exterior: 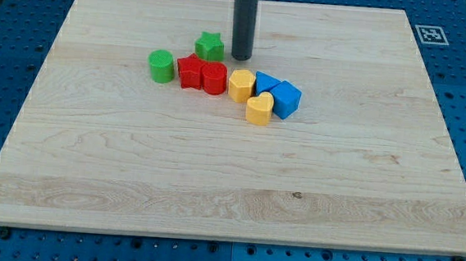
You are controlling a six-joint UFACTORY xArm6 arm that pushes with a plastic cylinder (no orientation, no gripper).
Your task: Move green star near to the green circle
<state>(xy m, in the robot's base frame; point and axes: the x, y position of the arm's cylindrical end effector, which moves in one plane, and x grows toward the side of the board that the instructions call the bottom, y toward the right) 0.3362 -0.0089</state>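
The green star (209, 46) sits toward the desk's (131, 181) top, just above the red blocks (201, 74) and up-right of the green circle (162, 66), which lies near but apart from it. It looks light, rigid and smooth-bottomed, so it should slide easily yet may spin off its points; a push on its right face, aimed down-left, seems best. My tip (241, 59), the tool, is a plain rod holding nothing, standing just right of the star.
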